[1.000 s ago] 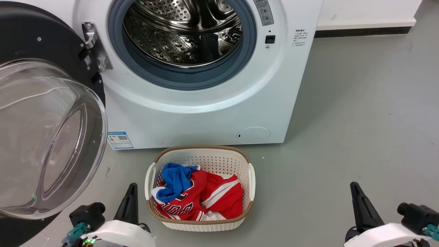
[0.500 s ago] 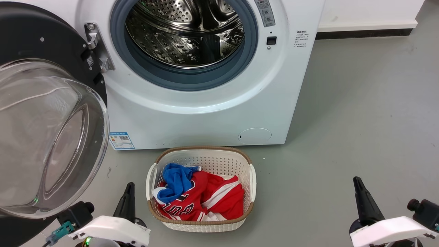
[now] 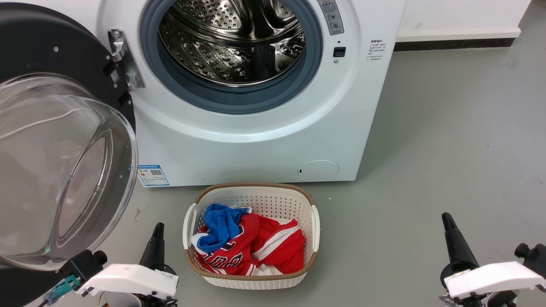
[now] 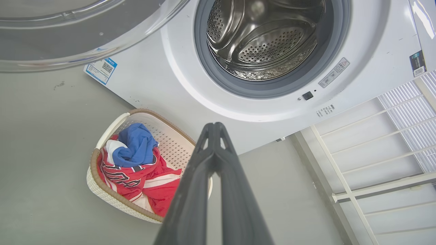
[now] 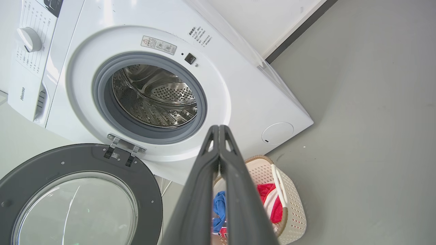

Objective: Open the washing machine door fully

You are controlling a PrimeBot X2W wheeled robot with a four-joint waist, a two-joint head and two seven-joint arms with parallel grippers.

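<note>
The white washing machine [image 3: 256,140] faces me with its steel drum [image 3: 234,38] exposed. The washing machine door [image 3: 51,51] is swung wide to the left on its hinge [image 3: 123,59], and its clear glass bowl [image 3: 64,170] bulges toward me. The right wrist view shows the door [image 5: 68,160] lying open below the drum opening. My left gripper [image 3: 158,230] sits low at the left, shut and empty, below the bowl and apart from it; its fingers meet at the tip [image 4: 214,127]. My right gripper [image 3: 446,219] is low at the right, also shut and empty [image 5: 218,129].
A white laundry basket [image 3: 251,192] with red and blue clothes [image 3: 256,247] stands on the floor in front of the machine, between my grippers. Grey floor [image 3: 448,128] stretches to the right. A white railing [image 4: 374,153] shows in the left wrist view.
The whole picture has drifted slightly, so the camera moved. Both grippers have shifted a little outward and upward in the head view. The door keeps its open position.
</note>
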